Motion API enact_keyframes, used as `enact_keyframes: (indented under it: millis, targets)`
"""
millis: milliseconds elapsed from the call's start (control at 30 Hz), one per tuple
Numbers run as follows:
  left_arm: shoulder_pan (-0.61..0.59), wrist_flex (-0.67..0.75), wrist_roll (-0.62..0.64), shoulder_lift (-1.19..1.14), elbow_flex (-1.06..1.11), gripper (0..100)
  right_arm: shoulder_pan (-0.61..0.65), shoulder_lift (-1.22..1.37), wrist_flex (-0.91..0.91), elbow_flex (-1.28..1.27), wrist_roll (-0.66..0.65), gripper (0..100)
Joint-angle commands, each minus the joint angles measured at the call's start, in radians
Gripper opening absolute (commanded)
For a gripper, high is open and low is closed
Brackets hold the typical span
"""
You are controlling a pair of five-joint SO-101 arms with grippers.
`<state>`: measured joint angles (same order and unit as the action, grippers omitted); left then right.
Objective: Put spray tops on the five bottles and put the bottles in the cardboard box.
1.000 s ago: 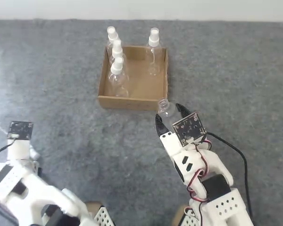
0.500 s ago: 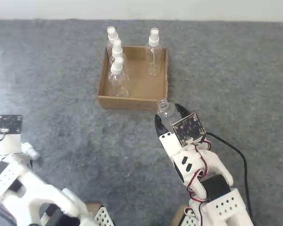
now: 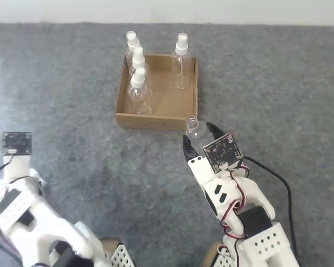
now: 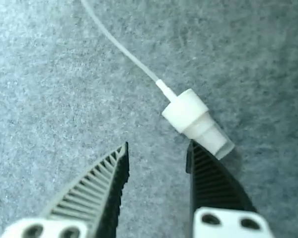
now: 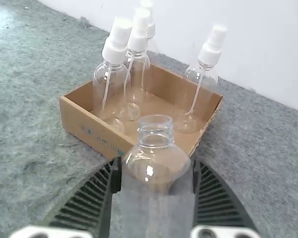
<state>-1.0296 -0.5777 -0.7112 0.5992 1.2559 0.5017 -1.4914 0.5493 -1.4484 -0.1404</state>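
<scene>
A clear bottle (image 3: 193,127) with no top stands upright between the fingers of my right gripper (image 3: 197,133), just in front of the cardboard box (image 3: 156,120). In the right wrist view the bottle's (image 5: 156,158) open neck shows, with the gripper (image 5: 155,167) shut on its shoulders. A white spray top (image 4: 193,119) lies on its side on the grey carpet, its thin dip tube (image 4: 119,44) stretching away. My left gripper (image 4: 157,148) hangs open just above it, one fingertip next to the cap. Several capped bottles (image 3: 139,92) stand in the box.
Grey carpet covers the whole table. My left arm (image 3: 16,183) sits at the near left corner, far from the box. The box has open floor in its near right part (image 5: 188,141). A white wall runs behind the carpet's far edge.
My left arm's wrist swung left and then came back a little to the right. The right gripper with the bottle stayed still.
</scene>
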Motion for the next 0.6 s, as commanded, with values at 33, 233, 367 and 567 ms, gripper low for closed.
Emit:
enact_keyframes:
  millis: [33, 233, 367, 567]
  targets:
    - [0.043, 0.025, 0.014, 0.000, 0.004, 17, 0.002, -0.019, -0.010, 0.009, -0.032, 10.4]
    - [0.048, 0.025, 0.015, 0.000, 0.005, 17, 0.002, -0.019, -0.010, 0.009, -0.032, 10.4]
    - [0.048, 0.025, 0.015, 0.000, 0.007, 17, 0.002, -0.021, -0.010, 0.009, -0.032, 10.4]
    - [0.031, 0.020, 0.015, 0.000, 0.007, 17, 0.002, -0.021, -0.010, 0.009, -0.032, 10.4]
